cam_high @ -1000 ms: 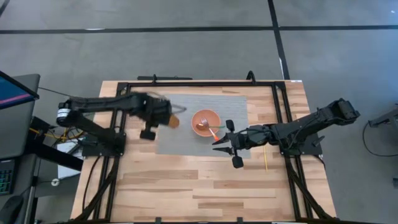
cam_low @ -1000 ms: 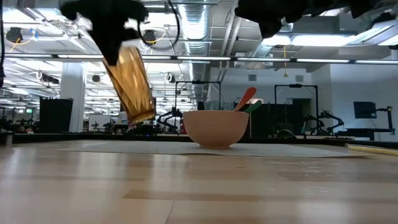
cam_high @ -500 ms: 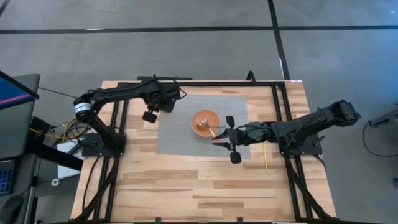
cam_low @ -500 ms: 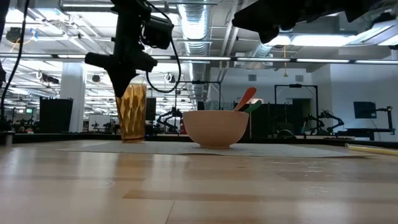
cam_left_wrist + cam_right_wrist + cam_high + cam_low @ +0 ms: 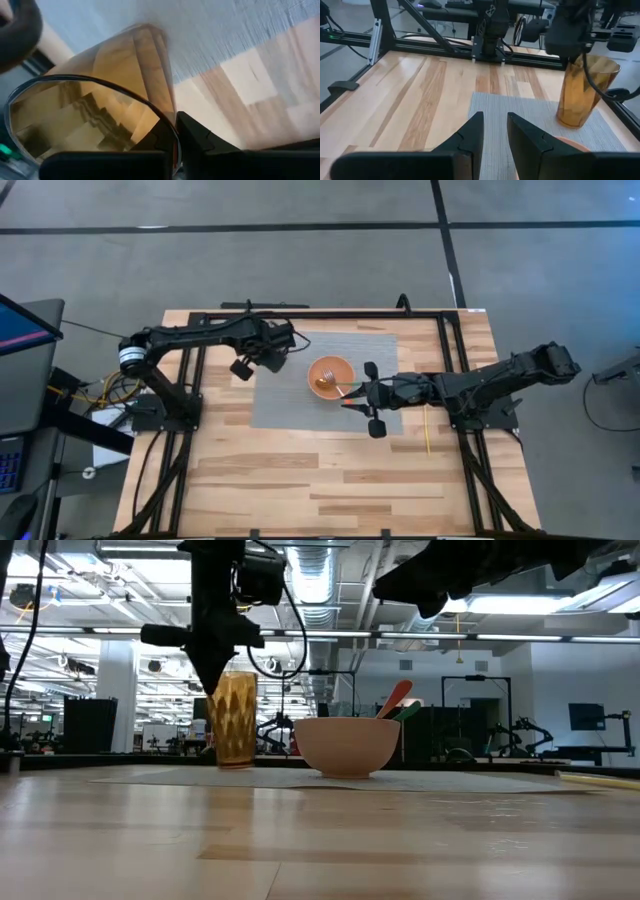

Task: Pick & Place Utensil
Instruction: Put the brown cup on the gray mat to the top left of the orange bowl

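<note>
An amber faceted cup [image 5: 236, 720] stands upright at the far left part of the grey mat [image 5: 300, 410]; it also shows in the right wrist view [image 5: 582, 90]. My left gripper [image 5: 272, 350] is shut on the cup's rim from above. A tan bowl [image 5: 346, 745] sits mid-mat [image 5: 330, 373], and a red-handled and a green-handled utensil [image 5: 395, 698] lean on its rim. My right gripper [image 5: 358, 394] is open and empty, just right of the bowl and above the mat. My left gripper pinches the cup's rim [image 5: 172, 131] between its two fingers, one finger inside the cup [image 5: 155, 142] and one outside [image 5: 197, 137]. The fingers point down from above. The cup is upright, and its base appears to rest on the mat [image 5: 236, 765].
A thin yellow stick [image 5: 428, 430] lies on the wood right of the mat. Black frame rails [image 5: 450, 350] run along the table's left, right and far sides. Bare wood [image 5: 320, 480] lies toward the near edge.
My left gripper has carried the cup from beside the bowl's left, where it hung tilted and lifted, toward the far edge. It has brought the cup upright and down onto the mat, then shifted it slightly right. My right gripper has edged toward the bowl.
</note>
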Motion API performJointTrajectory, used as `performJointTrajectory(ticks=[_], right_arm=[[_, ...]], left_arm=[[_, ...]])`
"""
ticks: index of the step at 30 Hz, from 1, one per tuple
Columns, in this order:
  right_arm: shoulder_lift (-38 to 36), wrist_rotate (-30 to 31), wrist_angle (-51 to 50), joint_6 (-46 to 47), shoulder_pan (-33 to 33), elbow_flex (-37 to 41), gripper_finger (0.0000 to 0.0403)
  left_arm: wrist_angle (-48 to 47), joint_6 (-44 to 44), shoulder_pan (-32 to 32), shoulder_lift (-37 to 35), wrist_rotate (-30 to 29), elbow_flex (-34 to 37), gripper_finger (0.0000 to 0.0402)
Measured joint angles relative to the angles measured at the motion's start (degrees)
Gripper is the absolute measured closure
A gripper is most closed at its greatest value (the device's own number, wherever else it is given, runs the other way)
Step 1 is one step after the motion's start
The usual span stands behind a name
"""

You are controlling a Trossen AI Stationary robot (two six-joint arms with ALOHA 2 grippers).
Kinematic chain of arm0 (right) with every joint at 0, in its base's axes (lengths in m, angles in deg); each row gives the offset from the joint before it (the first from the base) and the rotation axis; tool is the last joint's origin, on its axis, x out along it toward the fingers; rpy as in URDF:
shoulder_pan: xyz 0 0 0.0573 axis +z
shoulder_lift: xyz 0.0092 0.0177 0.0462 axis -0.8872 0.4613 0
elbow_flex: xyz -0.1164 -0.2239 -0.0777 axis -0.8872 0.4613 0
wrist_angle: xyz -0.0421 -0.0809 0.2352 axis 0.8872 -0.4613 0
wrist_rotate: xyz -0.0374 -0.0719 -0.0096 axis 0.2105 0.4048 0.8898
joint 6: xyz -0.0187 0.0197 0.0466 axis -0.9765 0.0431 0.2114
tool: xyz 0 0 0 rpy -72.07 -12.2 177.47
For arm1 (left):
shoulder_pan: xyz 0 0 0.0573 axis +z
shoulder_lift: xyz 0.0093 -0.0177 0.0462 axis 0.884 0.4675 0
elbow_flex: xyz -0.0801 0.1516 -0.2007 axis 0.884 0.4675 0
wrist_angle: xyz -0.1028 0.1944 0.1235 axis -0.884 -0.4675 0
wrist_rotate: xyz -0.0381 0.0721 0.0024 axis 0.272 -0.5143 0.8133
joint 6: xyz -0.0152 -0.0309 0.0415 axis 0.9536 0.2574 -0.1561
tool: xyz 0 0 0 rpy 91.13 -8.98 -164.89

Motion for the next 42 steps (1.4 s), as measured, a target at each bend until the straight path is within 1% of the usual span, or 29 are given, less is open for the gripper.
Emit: performJointTrajectory(ticks=[3, 7, 14, 17, 22, 24, 27, 33, 38, 42], right_arm=[[0.0, 0.0, 0.0, 0.0, 0.0, 0.0, 0.0323], [0.0, -0.1, -0.2, 0.0, 0.0, 0.0, 0.0323], [0.0, -0.1, -0.4, 0.0, 0.0, 0.0, 0.0323], [0.0, -0.1, -0.4, 0.0, 0.0, 0.0, 0.0324], [0.0, -0.1, -0.5, 0.0, 0.0, 0.0, 0.0323], [0.0, -0.1, -0.4, 0.0, 0.0, 0.0, 0.0323], [0.0, -0.1, -0.4, 0.0, 0.0, 0.0, 0.0323], [0.0, -0.1, -0.5, 0.0, 0.0, 0.0, 0.0323], [0.0, -0.1, -0.5, 0.0, 0.0, 0.0, 0.0323], [0.0, 0.1, -0.5, 0.0, 0.0, 0.0, 0.0323]], left_arm=[[0.7, -7.1, -0.7, -0.2, 0.0, 0.0, 0.0385], [1.9, -11.5, -0.3, 0.1, -0.3, 0.0, 0.0385], [4.7, -11.6, -0.4, 0.2, -0.2, 0.0, 0.0376], [5.0, -11.5, -0.5, 0.2, 1.2, 0.0, 0.0368], [6.7, -6.8, -0.5, 0.3, 5.5, 0.0, 0.0356], [8.2, -3.9, -0.5, 0.3, 6.2, 0.0, 0.0349], [10.1, 0.1, -0.4, 0.3, 6.2, 0.0, 0.0334], [10.5, 1.6, 0.0, 0.3, 4.3, 0.0, 0.0303], [10.8, 6.6, -0.9, 0.2, 2.8, 0.0, 0.0272], [10.8, 7.8, -2.7, -1.7, 2.0, 0.0, 0.0249]])
